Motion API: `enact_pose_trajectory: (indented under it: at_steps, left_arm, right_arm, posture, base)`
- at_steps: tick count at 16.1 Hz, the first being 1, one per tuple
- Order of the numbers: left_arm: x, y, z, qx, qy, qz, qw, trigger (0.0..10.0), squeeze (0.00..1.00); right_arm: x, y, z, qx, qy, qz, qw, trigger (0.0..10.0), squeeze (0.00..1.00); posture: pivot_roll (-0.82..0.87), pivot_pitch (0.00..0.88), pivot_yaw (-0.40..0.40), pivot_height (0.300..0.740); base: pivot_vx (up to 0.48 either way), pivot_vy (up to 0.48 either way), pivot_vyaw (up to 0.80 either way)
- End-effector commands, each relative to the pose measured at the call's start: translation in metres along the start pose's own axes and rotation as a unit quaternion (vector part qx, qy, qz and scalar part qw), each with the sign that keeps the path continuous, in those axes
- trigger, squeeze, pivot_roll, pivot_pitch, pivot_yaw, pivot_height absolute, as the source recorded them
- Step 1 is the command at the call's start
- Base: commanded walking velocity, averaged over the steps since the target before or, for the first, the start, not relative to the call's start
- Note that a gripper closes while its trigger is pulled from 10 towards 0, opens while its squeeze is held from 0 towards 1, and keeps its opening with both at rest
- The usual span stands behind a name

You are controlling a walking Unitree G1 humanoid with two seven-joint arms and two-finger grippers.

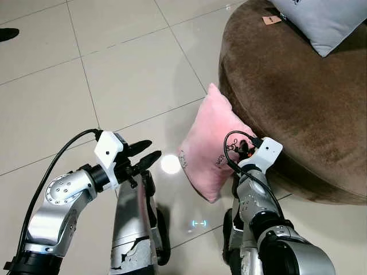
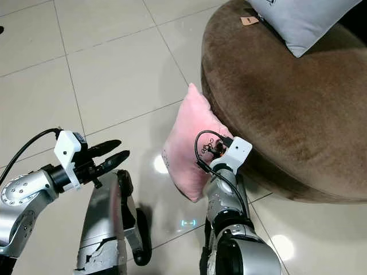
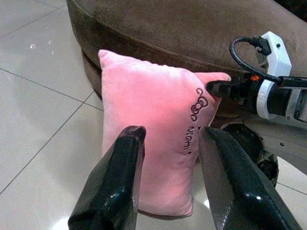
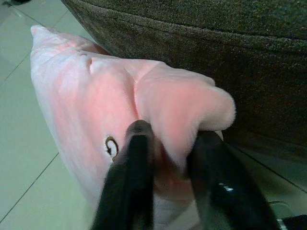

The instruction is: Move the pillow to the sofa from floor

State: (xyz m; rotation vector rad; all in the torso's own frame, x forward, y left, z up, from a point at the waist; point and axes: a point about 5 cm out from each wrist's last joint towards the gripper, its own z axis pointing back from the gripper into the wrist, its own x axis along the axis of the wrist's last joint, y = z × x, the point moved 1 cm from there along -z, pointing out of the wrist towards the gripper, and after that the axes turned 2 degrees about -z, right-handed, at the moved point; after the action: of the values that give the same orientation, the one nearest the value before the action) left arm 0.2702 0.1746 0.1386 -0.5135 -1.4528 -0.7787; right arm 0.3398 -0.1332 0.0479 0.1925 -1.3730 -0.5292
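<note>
A pink pillow (image 1: 209,146) with dark stitched lettering stands on edge on the tiled floor, leaning against the round brown sofa (image 1: 298,97). My right gripper (image 4: 170,143) is shut on the pillow's near corner, and the plush bulges between its two black fingers. In the left wrist view that gripper pinches the pillow's (image 3: 153,129) right corner. My left gripper (image 1: 146,154) is open, held above the floor a short way left of the pillow, pointing at its face.
A grey cushion (image 1: 324,20) lies on the sofa at the top right, beside a small tan tag (image 1: 271,20). My own legs (image 1: 135,229) stand on the floor below the grippers. A dark shoe tip (image 1: 8,33) shows at the far left edge. Open tiles stretch left.
</note>
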Motion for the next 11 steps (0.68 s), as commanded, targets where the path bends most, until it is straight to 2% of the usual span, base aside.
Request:
enact_pose_trajectory:
  at_steps: [1,7,9,11]
  left_arm:
    - [-0.003,-0.005,0.002,-0.003,0.006,0.003,1.0,10.0,0.0]
    - [-0.005,-0.008,0.0,-0.002,0.006,0.003,1.0,10.0,0.0]
    - [-0.007,-0.008,0.0,0.01,0.008,0.006,1.0,10.0,0.0]
    - [-0.011,-0.01,-0.002,0.024,0.002,0.013,1.0,10.0,0.0]
  right_arm:
    - [-0.006,0.001,0.003,0.0,0.009,-0.01,1.0,0.0,0.0]
    - [-0.003,0.003,0.001,0.013,0.001,-0.021,1.0,0.0,0.0]
    - [0.004,0.015,0.001,0.037,-0.019,-0.042,0.998,0.0,0.0]
    - [0.015,0.038,0.006,0.092,-0.047,-0.068,0.992,0.0,0.0]
  posture:
    - [0.27,0.332,0.088,0.491]
    - [0.26,0.313,0.081,0.491]
    - [0.25,0.307,0.077,0.491]
    - [0.21,0.278,0.048,0.491]
  base:
    - [0.0,0.0,0.0]
    - [0.0,0.0,0.0]
    - [0.0,0.0,0.0]
    - [0.0,0.0,0.0]
